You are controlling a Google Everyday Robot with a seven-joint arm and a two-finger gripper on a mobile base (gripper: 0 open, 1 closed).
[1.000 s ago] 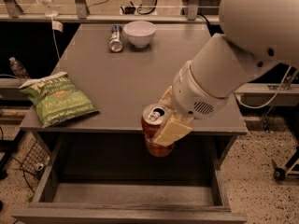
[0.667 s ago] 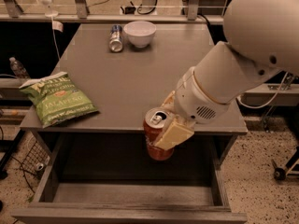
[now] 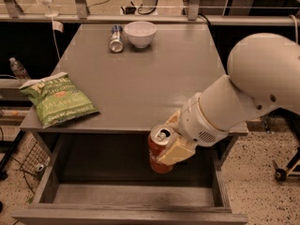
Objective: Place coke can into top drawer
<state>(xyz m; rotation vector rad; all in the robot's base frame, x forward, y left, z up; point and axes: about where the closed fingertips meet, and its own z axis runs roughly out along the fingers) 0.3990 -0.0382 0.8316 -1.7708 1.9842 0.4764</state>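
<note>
Above the open top drawer [image 3: 117,196], just off the near edge of the table [image 3: 140,83], the coke can [image 3: 158,162] is held roughly upright, pinched at mid-body between the jaws of the gripper [image 3: 167,143]. Its thin walls are judged light, slippery and easily dented, so a moderate grip on the sides is advised.

The one word that reads clearly is "JALAPEÑO", in pale letters across the green chip bag [image 3: 57,100] at the left edge of the worktop [image 3: 154,78]. Larger lettering above it on the bag is too blurred to read. Low in the centre of the frame the gripper [image 3: 168,146] clasps the coke can [image 3: 159,161] over the open top drawer [image 3: 126,215]. The can's script cannot be made out from this side. The label of the silver can [image 3: 116,38] at the top cannot be read either.
</note>
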